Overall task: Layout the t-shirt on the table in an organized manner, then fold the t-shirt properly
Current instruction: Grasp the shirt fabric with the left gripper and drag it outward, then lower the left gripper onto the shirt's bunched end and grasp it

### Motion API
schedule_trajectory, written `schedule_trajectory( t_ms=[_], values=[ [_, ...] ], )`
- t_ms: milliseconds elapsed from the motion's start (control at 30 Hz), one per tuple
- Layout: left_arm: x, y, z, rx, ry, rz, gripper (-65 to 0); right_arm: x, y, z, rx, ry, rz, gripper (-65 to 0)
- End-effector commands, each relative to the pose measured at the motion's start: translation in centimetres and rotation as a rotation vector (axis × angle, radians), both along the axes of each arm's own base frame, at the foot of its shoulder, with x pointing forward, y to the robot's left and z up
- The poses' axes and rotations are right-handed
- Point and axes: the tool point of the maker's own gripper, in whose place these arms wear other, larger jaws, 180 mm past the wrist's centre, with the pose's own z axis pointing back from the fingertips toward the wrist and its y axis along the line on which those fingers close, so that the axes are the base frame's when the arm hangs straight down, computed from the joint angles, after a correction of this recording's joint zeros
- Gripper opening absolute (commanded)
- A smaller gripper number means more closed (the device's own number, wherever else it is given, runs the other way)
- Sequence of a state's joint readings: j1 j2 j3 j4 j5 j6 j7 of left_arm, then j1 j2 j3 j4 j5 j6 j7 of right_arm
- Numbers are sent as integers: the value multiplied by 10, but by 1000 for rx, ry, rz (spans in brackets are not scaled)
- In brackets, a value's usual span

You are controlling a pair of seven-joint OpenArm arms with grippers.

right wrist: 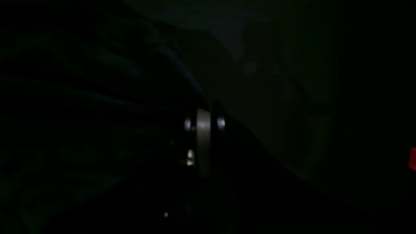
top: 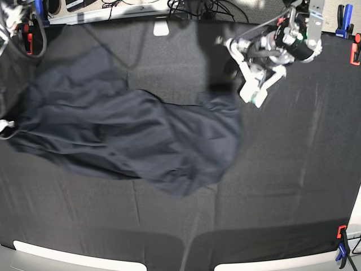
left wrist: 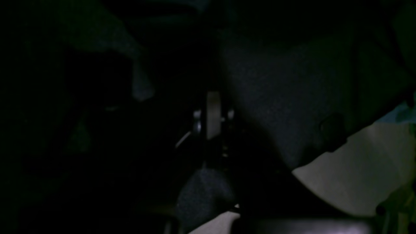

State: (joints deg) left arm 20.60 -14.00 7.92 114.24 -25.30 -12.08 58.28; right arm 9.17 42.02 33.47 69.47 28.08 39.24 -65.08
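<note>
Jaws of the left gripper (top: 255,96) are pressed together, empty, just clear of the t-shirt's edge; the dark cloth lies apart from them and spreads away across the desk (top: 282,186) in a rumpled heap. At the far end of that heap the right gripper (top: 4,127) barely shows at the picture's edge; its jaws are closed too, right at the shirt's edge, though whether cloth sits between them cannot be told. Both wrist views are nearly black.
</note>
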Motion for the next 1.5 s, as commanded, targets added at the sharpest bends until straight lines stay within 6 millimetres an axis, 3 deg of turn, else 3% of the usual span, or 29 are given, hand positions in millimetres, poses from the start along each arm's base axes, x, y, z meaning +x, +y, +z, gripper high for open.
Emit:
schedule_trajectory(
  t_ms=[0,100,200,267,500,633,867,967,1033,1200,1467],
  values=[
    [9,-2,11,-24,-55,8,-650,5,-21,32,-77,-49,-2,-650],
    [22,-4,23,-60,-137,36,-644,-4,-43,47,-146,-34,-37,-650],
    [40,-5,41,-104,-243,68,-500,-11,-61,61,-194,-33,-82,-650],
    [53,-6,54,-131,-308,83,-443,-14,-69,69,-202,-47,-110,-650],
    [90,-9,90,-171,-429,78,-437,-22,-85,83,-266,-32,-139,-650],
    [101,-9,100,-169,-459,70,-437,-28,-97,92,-308,-12,-170,-650],
    [100,-15,101,-227,-436,74,-437,-32,-104,98,-329,-8,-202,-633],
    [101,-21,90,-249,-397,88,-436,-29,-103,99,-328,-26,-200,-441],
    [101,-30,80,-282,-363,75,-436,-26,-105,103,-326,-57,-227,-372],
    [118,-60,66,-404,-263,44,-436,-25,-109,107,-320,-87,-273,-363],
    [155,-117,70,-487,-155,-94,-436,-25,-109,106,-319,-83,-274,-363]
  ],
)
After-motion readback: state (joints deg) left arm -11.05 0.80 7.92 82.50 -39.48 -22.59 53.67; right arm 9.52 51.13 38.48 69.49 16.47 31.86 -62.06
